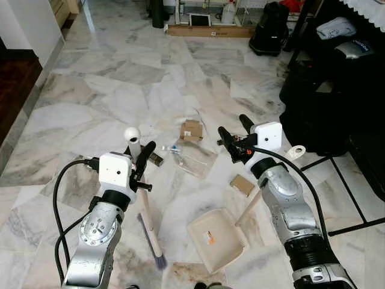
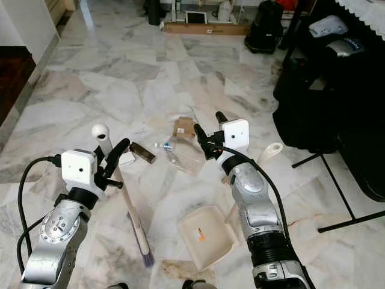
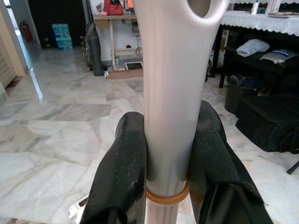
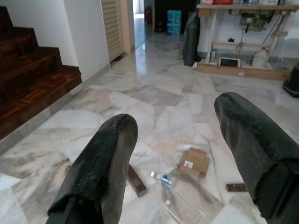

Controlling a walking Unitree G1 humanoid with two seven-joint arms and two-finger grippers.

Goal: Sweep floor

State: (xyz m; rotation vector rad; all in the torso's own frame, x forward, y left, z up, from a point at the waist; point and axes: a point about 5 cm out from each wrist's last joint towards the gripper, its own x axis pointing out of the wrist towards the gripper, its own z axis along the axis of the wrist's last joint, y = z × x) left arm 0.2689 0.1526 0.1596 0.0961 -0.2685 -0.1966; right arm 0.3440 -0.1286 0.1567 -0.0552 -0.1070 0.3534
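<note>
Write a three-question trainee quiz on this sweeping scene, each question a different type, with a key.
1. True or false: the left gripper is shut on the broom handle.
2. Multiple choice: the beige dustpan is
A. held in the right gripper
B. lying on the floor
C. leaning on the black furniture
3. Fill in: the right gripper has its fingers ____ with nothing between them.

Key
1. True. In the left wrist view both fingers press the handle's sides.
2. B. It lies on the marble floor between the arms, near the small cardboard box and clear plastic wrapper.
3. Open.
</note>
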